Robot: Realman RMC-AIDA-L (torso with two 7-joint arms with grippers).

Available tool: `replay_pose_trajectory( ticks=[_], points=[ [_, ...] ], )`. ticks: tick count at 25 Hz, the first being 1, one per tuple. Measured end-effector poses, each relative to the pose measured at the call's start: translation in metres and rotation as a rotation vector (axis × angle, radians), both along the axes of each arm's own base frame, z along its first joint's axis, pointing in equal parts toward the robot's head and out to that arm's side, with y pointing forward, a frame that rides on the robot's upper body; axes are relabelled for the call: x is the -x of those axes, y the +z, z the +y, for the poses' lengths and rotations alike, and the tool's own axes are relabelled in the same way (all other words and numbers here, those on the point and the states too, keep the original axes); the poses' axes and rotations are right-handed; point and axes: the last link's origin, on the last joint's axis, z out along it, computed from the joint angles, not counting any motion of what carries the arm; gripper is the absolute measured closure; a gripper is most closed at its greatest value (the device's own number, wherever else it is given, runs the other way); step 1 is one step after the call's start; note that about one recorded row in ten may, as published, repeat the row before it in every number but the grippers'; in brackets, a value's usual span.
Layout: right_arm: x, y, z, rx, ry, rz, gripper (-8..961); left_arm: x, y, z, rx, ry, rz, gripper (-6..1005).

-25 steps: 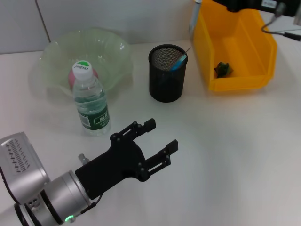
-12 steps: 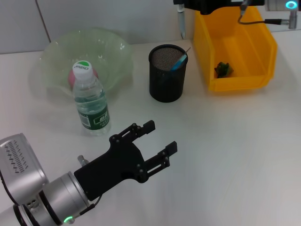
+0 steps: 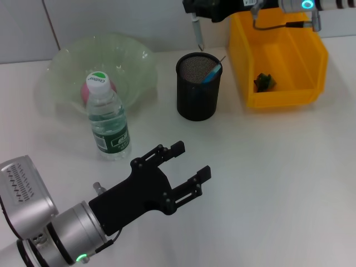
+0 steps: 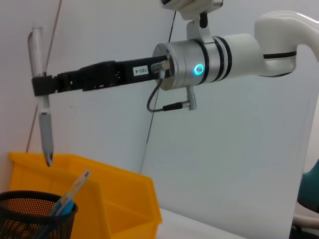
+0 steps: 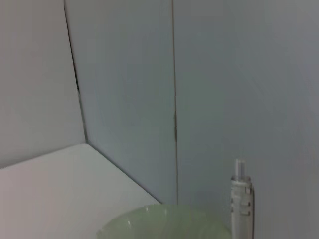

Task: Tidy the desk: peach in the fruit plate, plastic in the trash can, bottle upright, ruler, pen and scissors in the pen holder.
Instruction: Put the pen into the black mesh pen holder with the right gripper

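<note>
My right pincer [image 3: 196, 12] hung high at the back of the desk, clamped on a grey pen [image 3: 196, 30] that pointed tip-down just above the rim of the black mesh pen holder [image 3: 198, 86]. From my left wrist view the same pen [image 4: 44, 119] hung nearly upright in that pincer [image 4: 40, 85], its tip over the holder [image 4: 36, 215] and not yet inside it. A blue pen [image 3: 212, 72] already leaned in the holder against its far rim.

My left pincer [image 3: 190, 163] hovered low over the white desk [image 3: 278, 183] toward the front, fingers apart and holding nothing.

The water bottle [image 3: 107, 119] stood upright with its white cap on, just in front of the clear green fruit plate [image 3: 130, 61]. The peach [image 3: 89, 92] lay in that plate, mostly hidden behind the bottle's neck. The yellow bin [image 3: 278, 61] stood just beside the pen holder, on my right, with a small green scrap [image 3: 263, 81] lying inside it. I could not tell what that scrap was. In my right wrist view only the pen's top end [image 5: 241, 199] and the plate's rim [image 5: 159, 221] showed before the grey wall.
</note>
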Motion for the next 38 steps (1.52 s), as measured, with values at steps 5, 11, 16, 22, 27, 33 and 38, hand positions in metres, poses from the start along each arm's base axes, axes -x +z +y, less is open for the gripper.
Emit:
replay_pose_trajectory(
  ticks=[5,11,16,22,27,33,38],
  points=[
    [-0.009,-0.008,-0.002,-0.045,0.024,-0.001,813,0.001,0.0,0.0,-0.003,0.0,0.005,257],
    [-0.02,-0.019,-0.006,-0.068,0.023,0.023,813,0.003,-0.001,-0.001,-0.001,0.006,0.013,256],
    [-0.023,-0.029,-0.011,-0.111,0.034,0.042,813,0.004,0.0,0.001,0.001,0.013,0.012,255],
    [-0.026,-0.031,-0.014,-0.117,0.026,0.056,811,0.004,0.0,0.002,0.014,0.025,0.004,254],
    [-0.028,-0.029,-0.017,-0.127,0.029,0.069,794,0.005,0.0,0.004,0.016,0.026,0.008,253],
    [-0.032,-0.028,-0.019,-0.134,0.027,0.064,775,0.004,0.0,0.004,0.012,0.021,0.01,252],
    [-0.037,-0.034,-0.02,-0.134,0.028,0.052,758,0.004,-0.001,0.003,0.02,0.023,0.008,251]
  ],
)
